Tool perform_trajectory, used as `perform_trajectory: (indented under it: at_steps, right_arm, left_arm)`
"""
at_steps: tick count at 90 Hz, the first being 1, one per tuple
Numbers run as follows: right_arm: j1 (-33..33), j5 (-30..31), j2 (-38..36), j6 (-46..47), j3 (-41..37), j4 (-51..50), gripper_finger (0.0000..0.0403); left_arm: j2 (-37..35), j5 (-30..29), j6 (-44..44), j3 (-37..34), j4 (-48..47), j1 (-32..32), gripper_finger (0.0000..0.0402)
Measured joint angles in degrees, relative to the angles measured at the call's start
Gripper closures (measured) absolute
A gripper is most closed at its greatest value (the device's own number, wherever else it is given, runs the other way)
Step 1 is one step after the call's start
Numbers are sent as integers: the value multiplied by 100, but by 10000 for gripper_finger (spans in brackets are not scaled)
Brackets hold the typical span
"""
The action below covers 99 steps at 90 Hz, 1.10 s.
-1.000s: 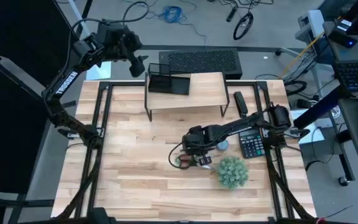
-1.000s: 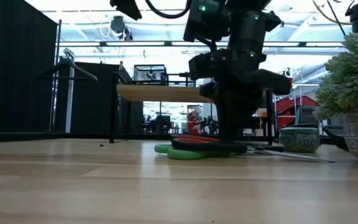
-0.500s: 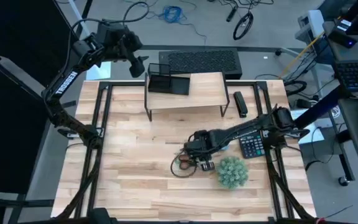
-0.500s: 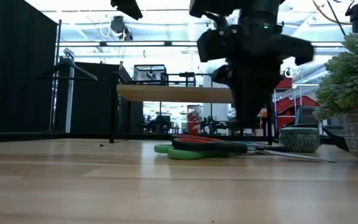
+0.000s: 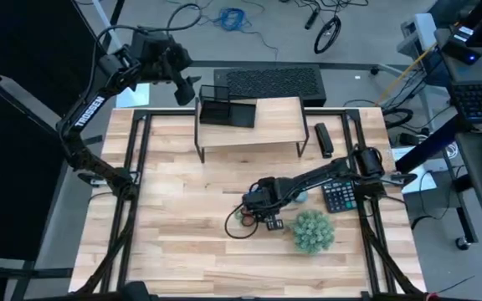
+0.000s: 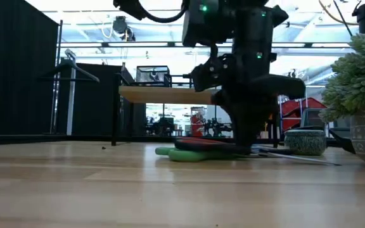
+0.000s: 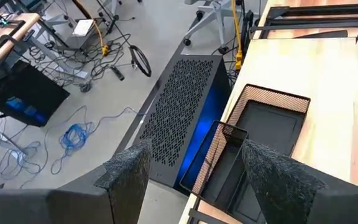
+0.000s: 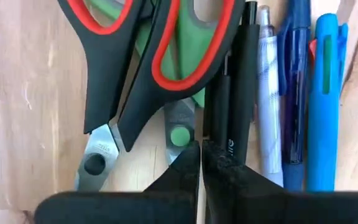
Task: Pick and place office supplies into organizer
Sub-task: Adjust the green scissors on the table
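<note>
A pile of office supplies lies flat on the wooden table: red-handled scissors point(image 8: 135, 74) over green-handled scissors point(image 8: 179, 135), a dark pen point(image 8: 235, 93) and blue pens point(image 8: 325, 93) alongside. My right gripper point(image 8: 200, 155) is shut and points down at the pile point(image 6: 195, 152), near the table's middle point(image 5: 256, 205). The black organizer point(image 5: 224, 107) stands on the wooden riser shelf. My left gripper point(image 5: 189, 88) is open, high above the organizer's point(image 7: 260, 130) far left side. My right gripper comes from above with its shut fingertips point(image 8: 188, 163) between the green scissors' pivot and the dark pen. Whether they touch the pile, I cannot tell.
The riser shelf point(image 5: 266, 134) spans the far middle. A fuzzy green plant point(image 5: 314, 232) stands just to the right of the pile, with a calculator point(image 5: 339, 195) and a small bowl point(image 6: 305, 140) behind it. A dark oblong item point(image 5: 323, 138) lies right of the shelf.
My right gripper has swung and turned over the pile, first toward the table's right and a little up, then back left and down onto the same spot. The scissors and pens lie about where they were.
</note>
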Motion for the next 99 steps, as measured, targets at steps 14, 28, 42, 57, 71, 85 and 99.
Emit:
perform_trajectory:
  at_steps: [14,28,42,57,71,85,99]
  right_arm:
    - [-75,22,-1,-32,-2,-40,403]
    - [-76,11,-111,-15,-20,-248,403]
    - [-74,4,-177,-3,-17,-300,403]
    - [-17,-156,-177,-16,-17,121,403]
    - [23,-170,-140,47,-17,331,403]
    - [9,-151,-33,111,-8,556,403]
    - [13,-147,-13,150,-2,635,403]
  left_arm:
    - [0,0,3,0,-2,-59,160]
    - [0,2,4,0,-2,-92,160]
    - [0,2,7,0,-2,-92,160]
    - [0,2,7,0,-2,-94,160]
    - [0,2,9,0,-2,-94,160]
    - [0,1,9,0,-13,-94,160]
    - [0,2,9,0,-30,-94,160]
